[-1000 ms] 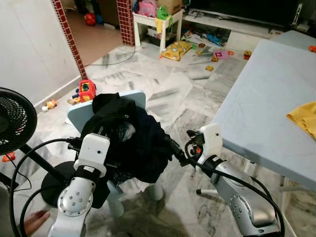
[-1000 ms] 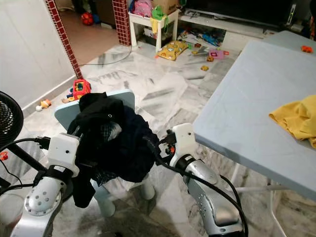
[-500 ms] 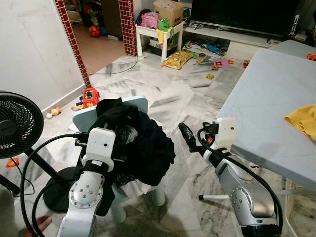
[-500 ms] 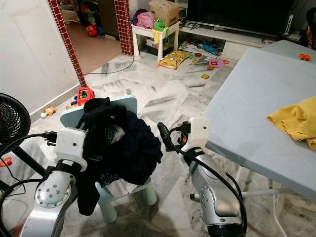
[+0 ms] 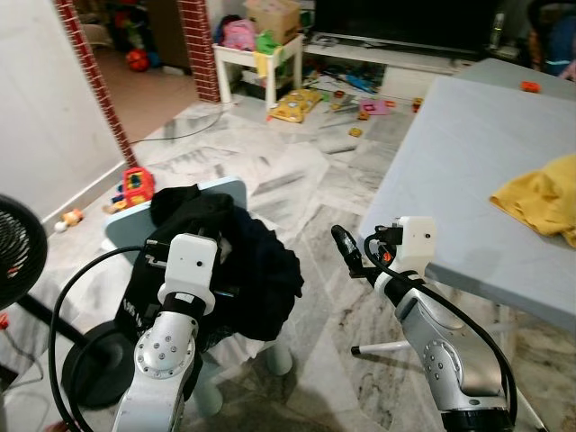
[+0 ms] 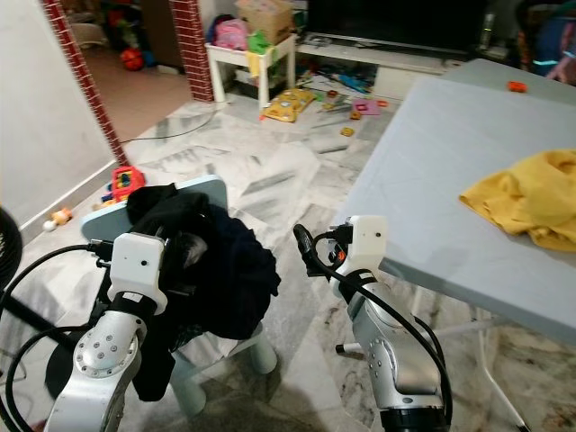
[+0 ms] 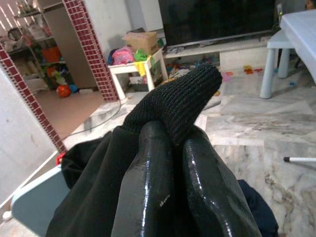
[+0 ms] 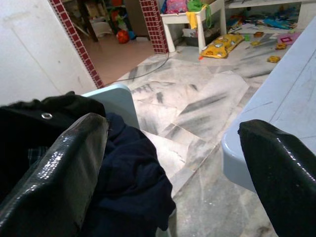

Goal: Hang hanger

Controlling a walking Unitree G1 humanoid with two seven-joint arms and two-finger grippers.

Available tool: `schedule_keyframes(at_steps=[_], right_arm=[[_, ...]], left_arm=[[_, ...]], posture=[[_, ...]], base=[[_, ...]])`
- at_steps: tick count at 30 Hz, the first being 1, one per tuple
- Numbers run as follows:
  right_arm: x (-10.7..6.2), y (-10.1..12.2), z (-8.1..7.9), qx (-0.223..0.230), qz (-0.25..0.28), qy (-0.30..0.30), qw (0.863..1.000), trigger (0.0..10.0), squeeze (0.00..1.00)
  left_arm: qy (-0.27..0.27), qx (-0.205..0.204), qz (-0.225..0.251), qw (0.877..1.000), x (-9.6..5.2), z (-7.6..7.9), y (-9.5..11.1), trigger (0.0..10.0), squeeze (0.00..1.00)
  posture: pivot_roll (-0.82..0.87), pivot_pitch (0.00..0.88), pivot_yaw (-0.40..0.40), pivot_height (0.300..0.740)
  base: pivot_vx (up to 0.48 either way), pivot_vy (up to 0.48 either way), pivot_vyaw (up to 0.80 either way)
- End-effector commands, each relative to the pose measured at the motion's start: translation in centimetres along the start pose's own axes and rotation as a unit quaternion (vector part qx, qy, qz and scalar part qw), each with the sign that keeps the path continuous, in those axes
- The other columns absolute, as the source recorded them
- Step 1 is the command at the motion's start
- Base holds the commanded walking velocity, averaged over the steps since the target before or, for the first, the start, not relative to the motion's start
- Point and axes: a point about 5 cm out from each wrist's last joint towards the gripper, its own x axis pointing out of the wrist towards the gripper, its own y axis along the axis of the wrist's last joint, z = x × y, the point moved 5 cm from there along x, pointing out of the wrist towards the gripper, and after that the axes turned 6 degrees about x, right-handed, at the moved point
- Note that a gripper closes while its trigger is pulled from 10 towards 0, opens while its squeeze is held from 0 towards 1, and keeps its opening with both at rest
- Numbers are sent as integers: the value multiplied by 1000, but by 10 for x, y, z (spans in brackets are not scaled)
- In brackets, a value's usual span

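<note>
Marble floor [image 5: 297,171] strewn with toys runs back to a red brick pillar [image 5: 196,49] and a low white side table [image 5: 261,63]. From my remote seat I see my left gripper [image 7: 168,163] pinched together on a fold of black knitted fabric, part of the dark clothes pile [image 5: 243,261]; in the left wrist view the two glossy fingers [image 7: 148,197] press side by side with the cloth bunched up between and over them. That pile drapes over a small pale-blue chair [image 5: 202,193], whose backrest shows behind it. I cannot make out a hanger anywhere in the heap; if it is there, the cloth hides it.

My right gripper [image 8: 173,158] is spread wide, holding nothing, hovering just beside the pile on its table side; in the right wrist view its fingers frame the chair and the dark cloth. Its black tip [image 5: 346,252] sits between the clothes and the corner of the grey table [image 5: 450,162].

On that tabletop, well apart from both grippers, lies a crumpled yellow cloth [image 5: 540,198]. A black floor fan [image 5: 18,247] stands at my far left.
</note>
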Motion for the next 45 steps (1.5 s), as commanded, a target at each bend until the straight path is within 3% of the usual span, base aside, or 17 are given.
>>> schedule_keyframes(at_steps=[1,38,45], right_arm=[[1,4,-2,-1,6,2,1000,10000,0],[2,4,-1,-5,3,0,1000,10000,0],[2,4,0,-4,4,-2,1000,10000,0]], left_arm=[[-2,0,-1,1000,1,-1,0,10000,0],[-5,0,-4,1000,4,1,0,10000,0],[-33,-26,21,999,11,15,19,10000,0]], posture=[[-43,38,21,740],[-43,45,20,740],[-44,40,23,740]], base=[[0,0,0],[-205,0,0],[0,0,0]])
